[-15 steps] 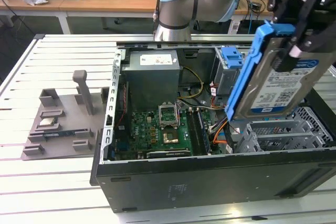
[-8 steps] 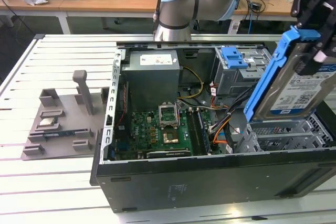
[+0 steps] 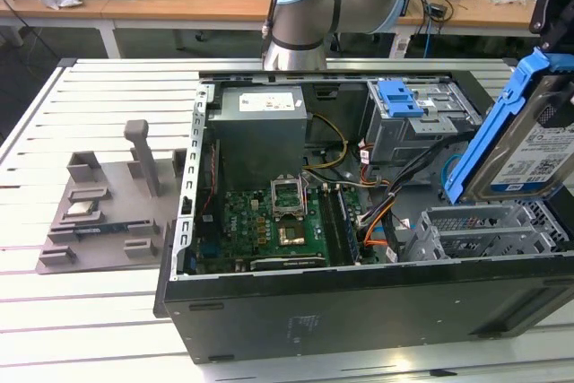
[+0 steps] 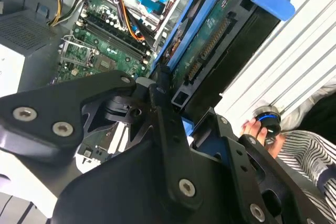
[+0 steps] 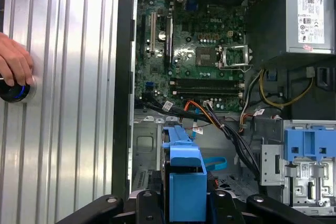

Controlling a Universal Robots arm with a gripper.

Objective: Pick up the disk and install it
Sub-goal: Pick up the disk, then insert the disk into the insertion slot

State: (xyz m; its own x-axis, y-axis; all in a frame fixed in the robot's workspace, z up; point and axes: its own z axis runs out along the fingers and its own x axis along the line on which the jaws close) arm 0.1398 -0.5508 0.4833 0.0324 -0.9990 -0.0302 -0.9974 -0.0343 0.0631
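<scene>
The disk [image 3: 531,154], a silver drive with a blue-and-white label in a bright blue bracket, hangs tilted above the drive cage [image 3: 489,232] at the exterior view's right end of the open computer case. My gripper [image 3: 558,96] is shut on its upper part. In the second wrist view the disk [image 4: 210,35] shows its green circuit-board underside, with the black fingers [image 4: 157,103] clamped on its near end. In the first wrist view the blue bracket [image 5: 184,177] sits between the fingers [image 5: 223,203], over the case floor beside the cables.
The case holds a motherboard [image 3: 269,221], a grey power supply [image 3: 260,123], bundled cables [image 3: 377,213] and a blue tray latch [image 3: 399,96]. A grey moulded stand [image 3: 99,204] lies on the slatted table at the exterior view's left. A person's hand [image 5: 16,61] rests on a black knob [image 4: 268,119] beside the case.
</scene>
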